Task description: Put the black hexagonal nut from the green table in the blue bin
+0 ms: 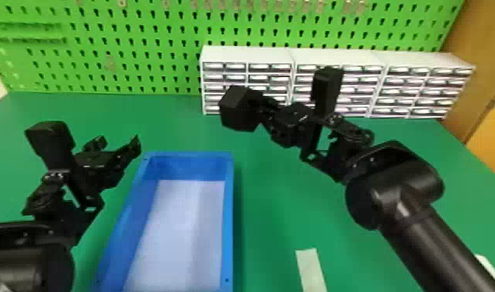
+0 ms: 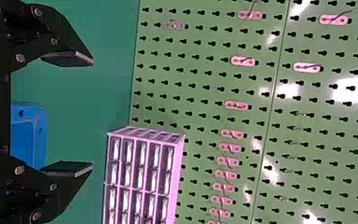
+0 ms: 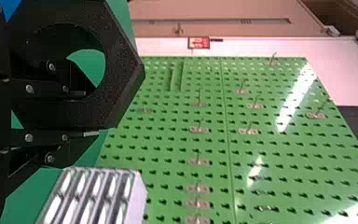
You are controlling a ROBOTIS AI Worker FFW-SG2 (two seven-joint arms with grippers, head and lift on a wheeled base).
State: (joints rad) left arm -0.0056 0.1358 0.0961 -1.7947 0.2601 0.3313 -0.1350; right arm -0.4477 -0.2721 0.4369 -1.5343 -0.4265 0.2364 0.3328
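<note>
In the head view, my right gripper (image 1: 262, 110) is shut on the black hexagonal nut (image 1: 236, 108), held above the green table (image 1: 273, 209), beyond and to the right of the blue bin (image 1: 227, 221). The right wrist view has the nut (image 3: 127, 77) with its round hole visible and its lower wall pinched by my right gripper (image 3: 90, 114), one finger inside the hole. My left gripper (image 1: 117, 143) is beside the bin's far left corner, open; in the left wrist view that gripper (image 2: 91, 112) has nothing between its fingers. The bin (image 2: 38, 135) is partly hidden there.
White drawer cabinets (image 1: 335, 54) stand along the table's back right, in front of a green pegboard (image 1: 141, 50). A pale strip (image 1: 311, 268) lies on the table to the right of the bin, near the front. Hooks hang on the pegboard.
</note>
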